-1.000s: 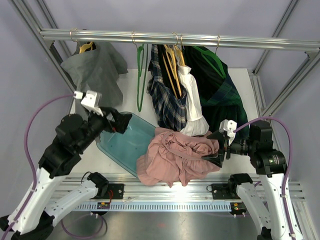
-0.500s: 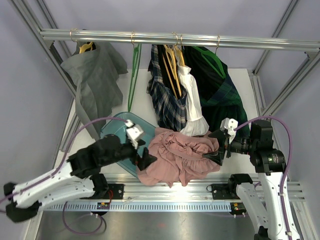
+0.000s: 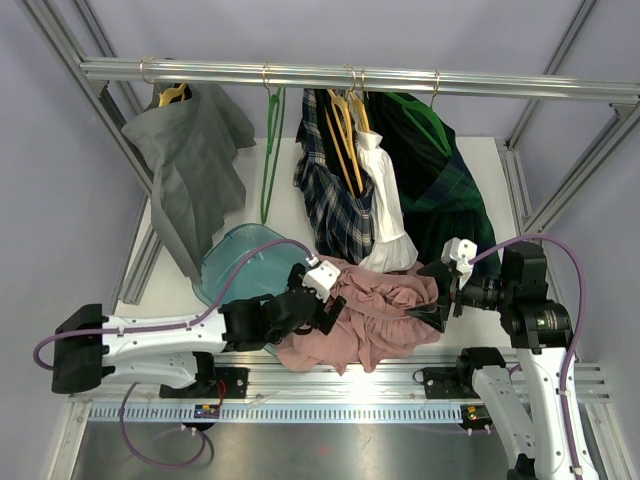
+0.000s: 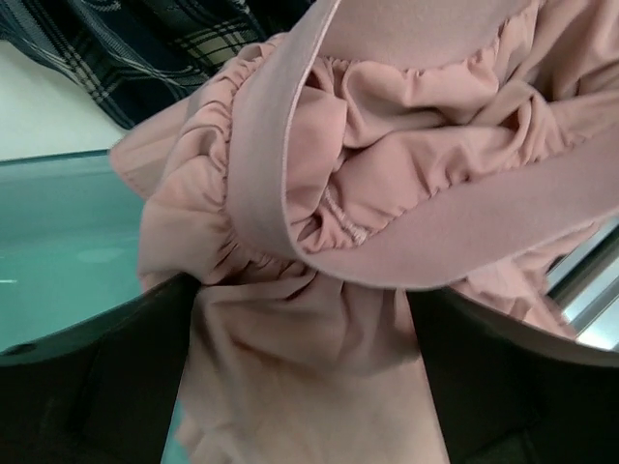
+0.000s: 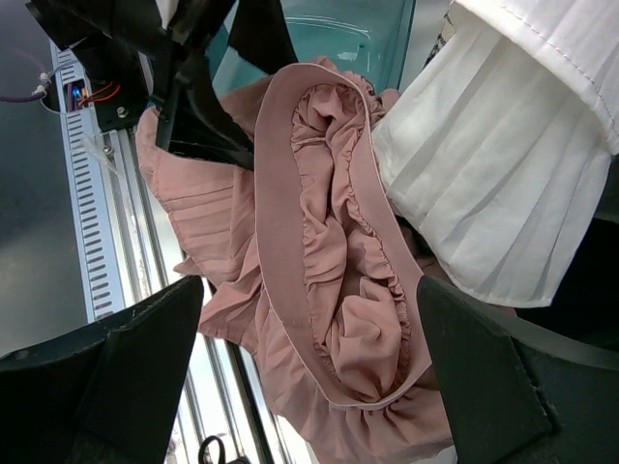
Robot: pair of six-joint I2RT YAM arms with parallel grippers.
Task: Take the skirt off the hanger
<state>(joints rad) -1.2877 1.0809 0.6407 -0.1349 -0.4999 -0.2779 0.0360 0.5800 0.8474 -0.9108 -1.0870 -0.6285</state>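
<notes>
One pink skirt (image 3: 360, 320), one teal tub (image 3: 240, 265), one bare green hanger (image 3: 268, 160), four hung garments (image 3: 340, 215) (grey (image 3: 190, 160), plaid (image 3: 322, 185), white (image 3: 387, 210), dark green (image 3: 440, 180)).

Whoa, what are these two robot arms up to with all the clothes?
A crumpled pink pleated skirt lies heaped at the front of the white table, off any hanger. The left hand and right hand flank it, both open, neither gripping. Other garments hang on the metal rail beside a bare green hanger.

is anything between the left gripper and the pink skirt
Nothing visible. The left gripper is open at the pink skirt's left edge, and the wrist view shows only its fabric between the fingers.
</notes>
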